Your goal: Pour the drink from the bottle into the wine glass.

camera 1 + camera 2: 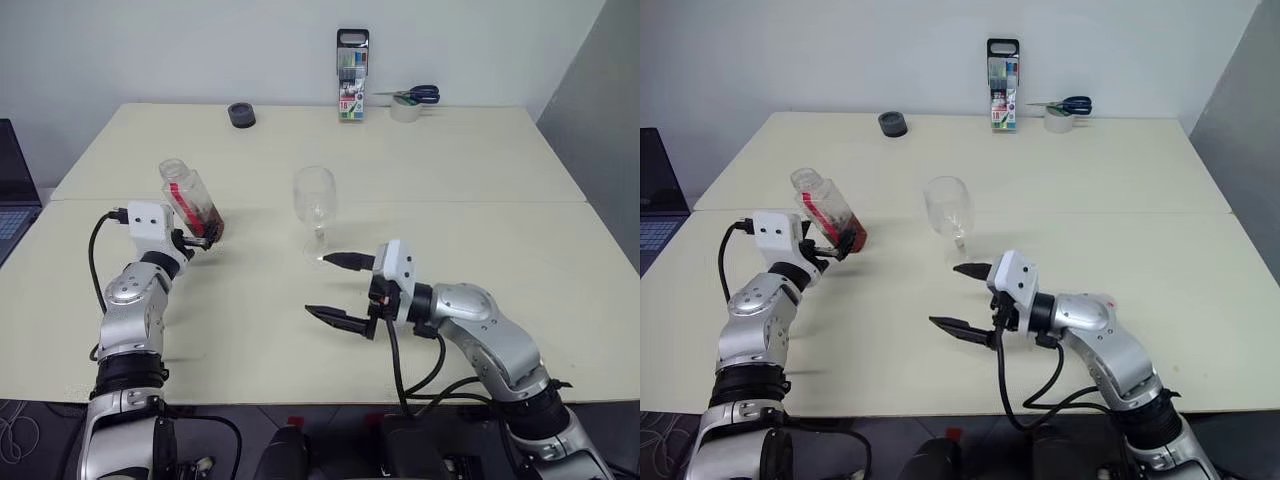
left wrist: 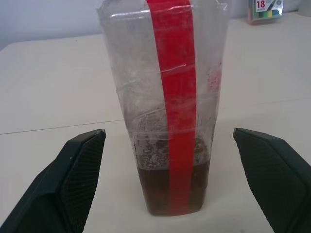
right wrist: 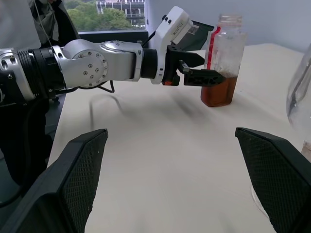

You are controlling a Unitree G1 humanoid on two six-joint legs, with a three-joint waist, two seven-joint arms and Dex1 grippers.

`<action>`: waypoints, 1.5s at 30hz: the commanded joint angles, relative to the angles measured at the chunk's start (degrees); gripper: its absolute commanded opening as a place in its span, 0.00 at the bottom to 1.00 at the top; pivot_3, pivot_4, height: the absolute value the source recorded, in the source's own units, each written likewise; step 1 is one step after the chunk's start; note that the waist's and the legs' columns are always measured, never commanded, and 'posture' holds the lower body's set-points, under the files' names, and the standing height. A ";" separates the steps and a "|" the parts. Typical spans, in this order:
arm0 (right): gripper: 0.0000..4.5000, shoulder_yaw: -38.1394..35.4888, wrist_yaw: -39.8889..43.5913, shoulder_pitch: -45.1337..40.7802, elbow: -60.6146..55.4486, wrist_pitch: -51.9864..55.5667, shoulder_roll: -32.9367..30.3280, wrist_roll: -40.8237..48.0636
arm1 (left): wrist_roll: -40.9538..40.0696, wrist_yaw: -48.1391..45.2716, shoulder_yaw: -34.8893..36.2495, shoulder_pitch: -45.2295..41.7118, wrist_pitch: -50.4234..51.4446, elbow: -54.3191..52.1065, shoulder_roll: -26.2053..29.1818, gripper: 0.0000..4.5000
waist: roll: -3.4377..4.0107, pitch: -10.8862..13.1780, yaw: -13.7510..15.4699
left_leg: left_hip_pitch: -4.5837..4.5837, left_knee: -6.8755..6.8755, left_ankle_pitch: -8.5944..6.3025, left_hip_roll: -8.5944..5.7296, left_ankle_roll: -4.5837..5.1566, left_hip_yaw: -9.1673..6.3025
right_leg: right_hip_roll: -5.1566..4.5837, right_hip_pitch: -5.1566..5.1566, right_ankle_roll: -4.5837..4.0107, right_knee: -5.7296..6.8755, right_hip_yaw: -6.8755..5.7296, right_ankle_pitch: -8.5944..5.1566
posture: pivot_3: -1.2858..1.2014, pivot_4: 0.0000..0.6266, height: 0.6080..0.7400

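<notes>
Black fingers of our right gripper [image 1: 340, 290] stand spread at six o'clock, nothing between them. Just beyond, the glass [image 1: 316, 210] stands upright mid-table. At nine o'clock our left gripper [image 1: 200, 240] is spread around the bottle [image 1: 190, 200], pads apart from it; amber drink [image 2: 172, 187] sits at its bottom

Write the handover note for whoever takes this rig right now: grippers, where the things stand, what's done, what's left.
Left gripper: open, fingers either side of the bottle, not closed on it.
Right gripper: open, holding nothing, just in front of the wine glass.
Bottle: uncapped, standing on the table, a little reddish-brown drink at its bottom.
Wine glass: upright mid-table, no drink visible in it.
Done: left gripper brought around the bottle.
Left: close on the bottle, lift, pour into the glass.
</notes>
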 commanded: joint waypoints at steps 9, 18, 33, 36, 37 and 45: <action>0.99 -0.05 0.56 -3.23 1.06 -2.09 2.35 0.39 | 0.78 -0.77 -0.45 -4.02 -3.92 3.80 1.39 1.00 | 0.00 0.00 -0.06 | 0.00 0.00 0.00 -0.01 -0.01 -0.01 | 0.00 -0.01 0.00 0.01 0.00 0.00 | 0.52 0.24 1.00; 1.00 0.19 0.63 -3.48 1.42 -2.31 2.58 0.15 | 0.88 -0.98 -0.57 -5.67 -5.72 6.76 1.68 0.79 | 0.00 0.00 -0.10 | -0.01 0.01 0.02 -0.01 -0.03 -0.01 | 0.00 -0.01 0.00 0.02 -0.01 0.00 | 0.52 0.24 1.00; 1.00 -2.91 -1.28 -1.81 -2.72 -0.41 0.58 1.39 | 2.86 -2.19 -3.52 -5.97 -7.70 0.13 1.86 0.37 | -0.05 0.03 -0.20 | -0.05 0.02 0.02 -0.02 -0.04 -0.04 | -0.01 -0.02 0.00 0.03 -0.02 0.00 | 0.52 0.24 1.00; 1.00 -5.19 -2.74 -1.05 -4.83 1.23 -0.29 2.64 | 5.77 -2.38 -6.01 -6.79 -9.36 -4.02 2.68 0.37 | -0.10 0.04 -0.11 | -0.11 0.03 0.08 -0.02 -0.14 -0.08 | -0.02 -0.03 0.00 0.00 -0.04 0.00 | 0.52 0.24 1.00; 1.00 -5.69 -3.08 -0.86 -5.31 1.67 -0.52 2.90 | 6.63 -2.65 -6.83 -7.00 -9.86 -5.04 2.93 0.37 | -0.10 0.04 -0.09 | -0.10 0.03 0.08 -0.03 -0.15 -0.07 | -0.03 -0.03 0.00 0.00 -0.03 0.00 | 0.52 0.24 1.00; 1.00 -6.37 -4.70 -0.70 -6.31 2.57 -1.25 3.51 | 9.96 -4.21 -11.11 -8.91 -11.01 -9.06 3.11 0.37 | -0.10 0.04 -0.20 | -0.07 0.01 0.05 -0.02 -0.09 0.00 | 0.00 -0.03 0.00 0.02 -0.01 0.00 | 0.52 0.24 1.00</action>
